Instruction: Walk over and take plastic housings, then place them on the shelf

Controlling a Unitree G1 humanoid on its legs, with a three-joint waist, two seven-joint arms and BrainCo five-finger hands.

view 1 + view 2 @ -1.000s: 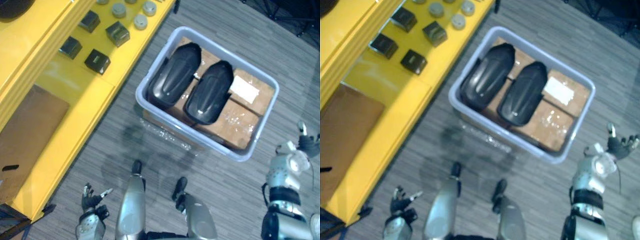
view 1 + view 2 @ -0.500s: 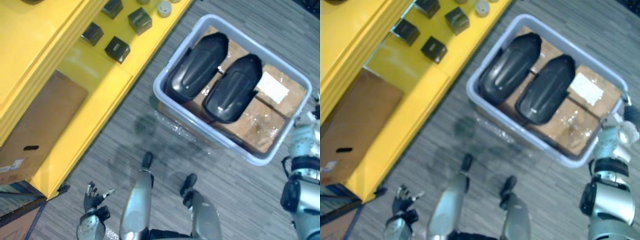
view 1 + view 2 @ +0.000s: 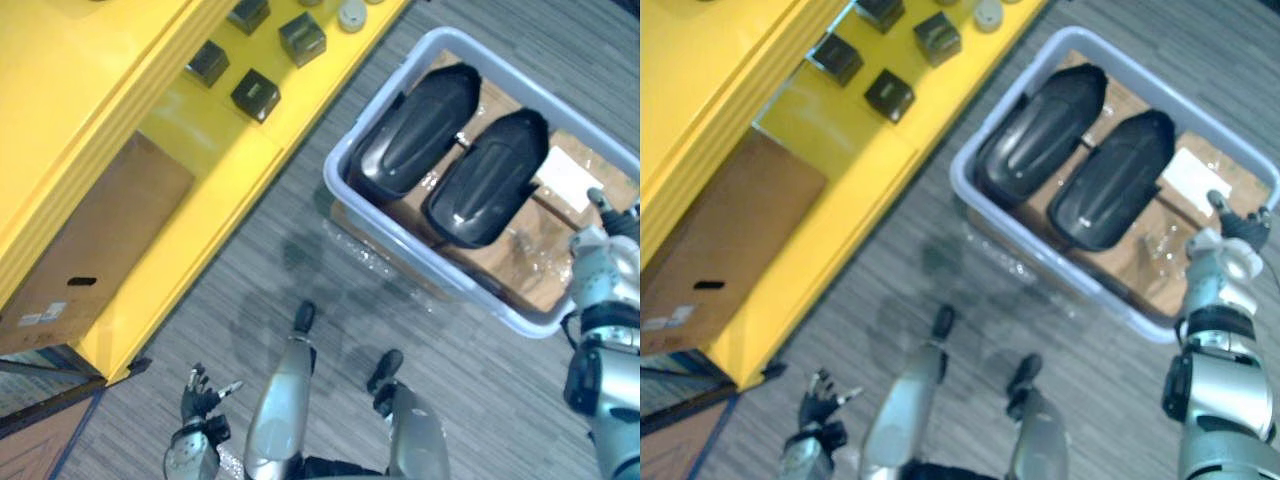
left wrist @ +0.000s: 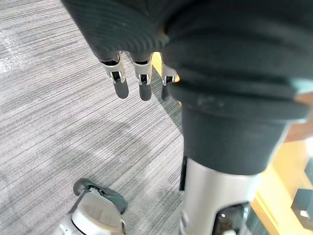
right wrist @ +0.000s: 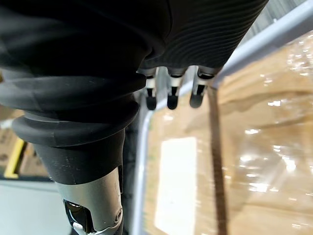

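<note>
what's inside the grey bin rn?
Two black plastic housings lie side by side in the grey bin, on taped cardboard boxes with a white label. The housings cover part of the cardboard; anything under the boxes is hidden.

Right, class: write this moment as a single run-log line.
stage: pre-grasp | plastic housings: both lying in grey bin | right hand: open, above bin rim | left hand: open, low, empty | yellow shelf: no housing seen
</note>
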